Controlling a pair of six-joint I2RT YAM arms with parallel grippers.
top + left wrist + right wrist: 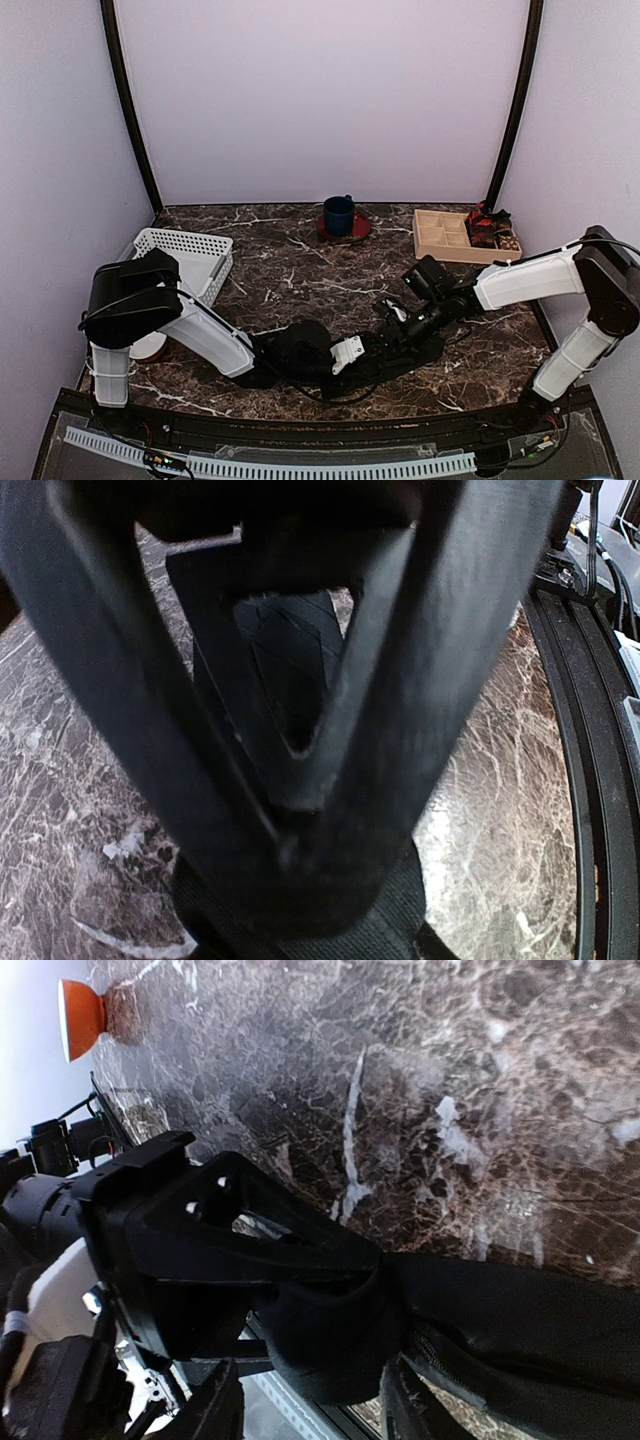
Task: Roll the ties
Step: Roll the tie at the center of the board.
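- Evidently soft, light and limp, the tie (520, 1320) is judged likely to slump and unroll if released; it is best gripped at its coiled end.
- That coil is pinched by the left end effector (300, 775), close to the surface's (290, 270) near edge.
- The right end effector (310, 1405) is held spread, just beside the coil.

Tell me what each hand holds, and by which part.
Left hand pinches the tie at its coiled end. Right hand appears open, gripping nothing.
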